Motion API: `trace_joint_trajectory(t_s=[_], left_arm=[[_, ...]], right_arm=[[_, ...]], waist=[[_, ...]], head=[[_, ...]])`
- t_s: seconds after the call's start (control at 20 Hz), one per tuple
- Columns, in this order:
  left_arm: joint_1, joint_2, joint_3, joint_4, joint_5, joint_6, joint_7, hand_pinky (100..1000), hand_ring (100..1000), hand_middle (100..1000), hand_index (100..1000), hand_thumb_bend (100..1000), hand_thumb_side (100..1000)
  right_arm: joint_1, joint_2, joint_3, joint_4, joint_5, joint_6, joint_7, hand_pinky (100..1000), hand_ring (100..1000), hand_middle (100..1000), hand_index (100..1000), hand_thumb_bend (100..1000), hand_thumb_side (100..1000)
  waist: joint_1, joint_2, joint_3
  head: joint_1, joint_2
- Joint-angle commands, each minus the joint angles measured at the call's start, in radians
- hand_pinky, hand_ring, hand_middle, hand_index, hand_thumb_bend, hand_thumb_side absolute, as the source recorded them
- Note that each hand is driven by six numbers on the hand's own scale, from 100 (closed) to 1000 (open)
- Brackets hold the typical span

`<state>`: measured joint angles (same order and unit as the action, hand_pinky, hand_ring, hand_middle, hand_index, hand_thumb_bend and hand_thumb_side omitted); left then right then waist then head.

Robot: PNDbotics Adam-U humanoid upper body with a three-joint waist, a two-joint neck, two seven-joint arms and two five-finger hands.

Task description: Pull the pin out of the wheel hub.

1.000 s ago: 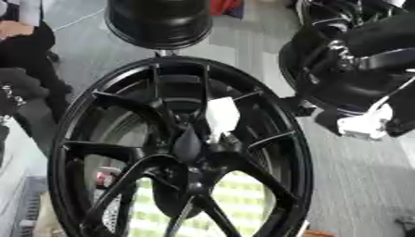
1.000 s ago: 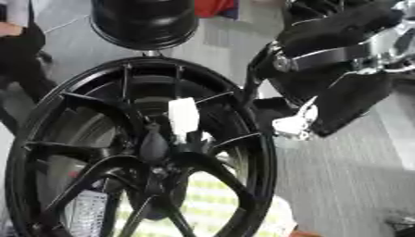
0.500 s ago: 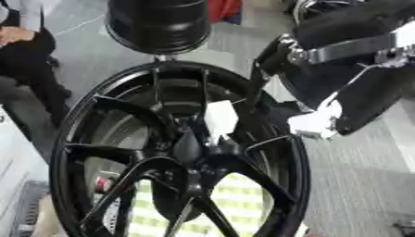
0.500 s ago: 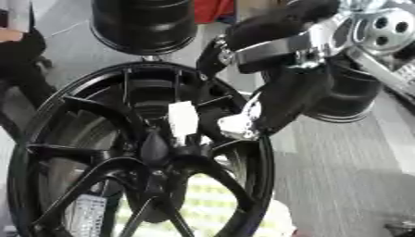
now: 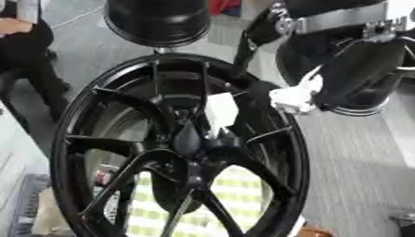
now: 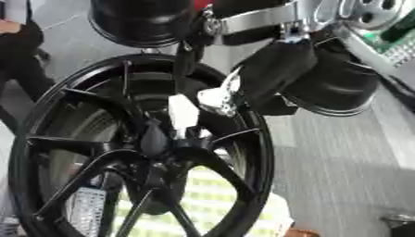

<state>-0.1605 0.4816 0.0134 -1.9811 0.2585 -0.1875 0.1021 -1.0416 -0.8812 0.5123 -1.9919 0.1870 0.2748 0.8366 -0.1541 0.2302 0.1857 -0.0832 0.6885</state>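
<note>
A black spoked wheel hub lies flat and fills the left and middle of both views. A white pin sticks out just right of its dark centre cone. My right hand reaches in from the upper right on a black and silver arm. It hangs over the hub's upper right rim. A white piece at the hand's lower end lies close to the right of the pin; I cannot tell whether they touch. My left hand shows in neither view.
A black round drum stands behind the hub at the top. Another dark wheel lies at the right behind my arm. A person in dark clothes sits at the far left. Yellow-green checked cloth shows through the spokes. Grey floor lies to the right.
My right hand has swung left and up from the right edge, over the rim, to just beside the white pin. The pin stays in the hub.
</note>
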Motion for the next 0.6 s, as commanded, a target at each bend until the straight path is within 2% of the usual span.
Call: trace_joint_trajectory(t_s=[0.05, 0.3, 0.6], left_arm=[[-0.014, 0.014, 0.009, -0.019, -0.005, 0.0, 0.002, 761, 651, 618, 749, 100, 689], [-0.017, 0.016, 0.007, -0.019, -0.008, 0.004, -0.001, 761, 651, 617, 748, 100, 692], [-0.018, 0.022, 0.007, -0.019, -0.014, 0.006, 0.0, 761, 650, 616, 746, 100, 694]], right_arm=[[-0.001, -0.013, -0.004, -0.008, 0.033, 0.027, -0.028, 909, 858, 761, 815, 100, 716], [0.021, -0.013, 0.004, -0.008, 0.073, 0.057, -0.01, 911, 888, 796, 836, 100, 722], [0.053, -0.017, 0.011, -0.008, 0.091, 0.089, -0.002, 918, 916, 817, 846, 180, 655]], waist=[[0.003, -0.01, 0.002], [-0.009, -0.006, 0.008], [-0.022, 0.0, 0.013]], head=[[0.002, 0.01], [0.005, 0.015], [0.007, 0.035]])
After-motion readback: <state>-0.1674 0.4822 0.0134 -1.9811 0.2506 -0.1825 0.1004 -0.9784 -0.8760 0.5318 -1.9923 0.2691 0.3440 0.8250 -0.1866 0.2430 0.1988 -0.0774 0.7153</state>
